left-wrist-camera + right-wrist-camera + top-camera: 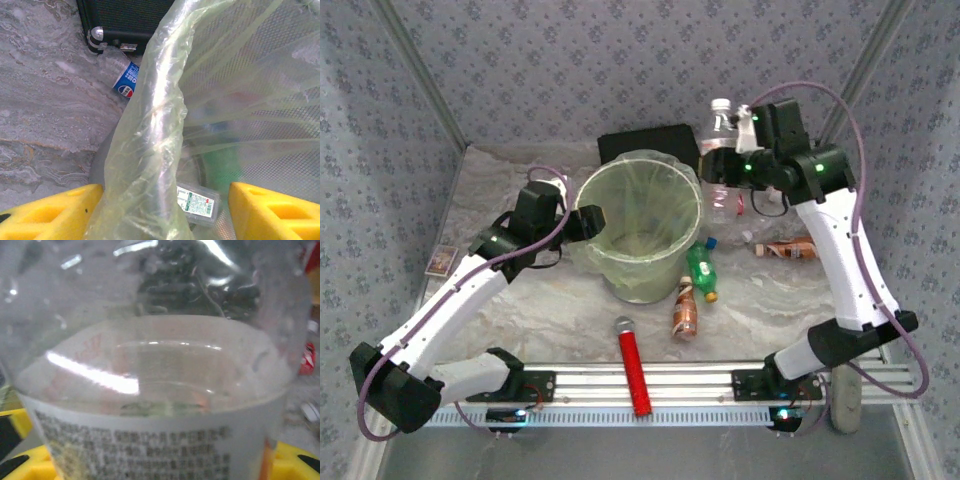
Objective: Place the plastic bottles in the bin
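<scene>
The clear bottle with the white cap is upright off the back right of the bin. The right claw is closed round its body. Seen from the wrist, its printed white label sits tight between the yellow fingers. Whether its base is on the table I cannot tell.

The bin stands mid-table, its pale green liner folded over the rim. Just in front of it on the right lie a green bottle and a brown bottle, side by side. An amber bottle lies further right, beside the right arm. A blue-labelled Pepsi bottle lies against the black case behind the bin.

The left claw sits at the bin's left rim, half open, one finger on either side of the liner's fold, clamping nothing that I can see. A red cylinder lies at the near edge of the table.
</scene>
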`<state>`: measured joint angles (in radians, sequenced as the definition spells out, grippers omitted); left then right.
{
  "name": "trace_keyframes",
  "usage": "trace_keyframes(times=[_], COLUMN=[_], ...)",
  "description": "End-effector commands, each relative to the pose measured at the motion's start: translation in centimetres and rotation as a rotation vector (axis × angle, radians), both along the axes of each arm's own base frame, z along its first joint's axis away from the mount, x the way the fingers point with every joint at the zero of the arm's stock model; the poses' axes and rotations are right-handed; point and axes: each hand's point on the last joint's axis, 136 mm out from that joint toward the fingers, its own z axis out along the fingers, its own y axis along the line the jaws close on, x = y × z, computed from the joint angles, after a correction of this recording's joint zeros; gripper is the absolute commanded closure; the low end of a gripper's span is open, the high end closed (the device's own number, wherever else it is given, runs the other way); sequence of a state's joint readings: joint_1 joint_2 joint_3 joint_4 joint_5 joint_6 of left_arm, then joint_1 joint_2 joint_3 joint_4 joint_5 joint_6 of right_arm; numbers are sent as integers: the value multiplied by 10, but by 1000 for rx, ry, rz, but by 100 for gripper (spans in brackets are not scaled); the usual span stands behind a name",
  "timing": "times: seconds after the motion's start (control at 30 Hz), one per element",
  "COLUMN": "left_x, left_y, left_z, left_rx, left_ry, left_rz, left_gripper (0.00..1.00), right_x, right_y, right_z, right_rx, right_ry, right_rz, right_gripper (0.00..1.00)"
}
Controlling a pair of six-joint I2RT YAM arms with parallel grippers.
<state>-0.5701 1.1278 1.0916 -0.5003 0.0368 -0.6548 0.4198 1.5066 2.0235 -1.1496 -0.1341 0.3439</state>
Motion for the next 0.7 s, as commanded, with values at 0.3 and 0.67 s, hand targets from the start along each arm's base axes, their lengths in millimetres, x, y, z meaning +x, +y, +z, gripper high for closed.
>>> trace_keyframes(times=[0.3,0.67], left_x=[-3,-3], left_y=[-1,0], left_z=[-3,0], left_rx=[42,43], left_ry=[6,-4], left_rz=[-31,-29], left_gripper=[34,34], right_x=[2,-3], right_y=[118,150], right_z=[-48,-161], right_rx=[-141,-238], right_ry=[102,354], right_rz=[260,339], right_gripper=[52,52])
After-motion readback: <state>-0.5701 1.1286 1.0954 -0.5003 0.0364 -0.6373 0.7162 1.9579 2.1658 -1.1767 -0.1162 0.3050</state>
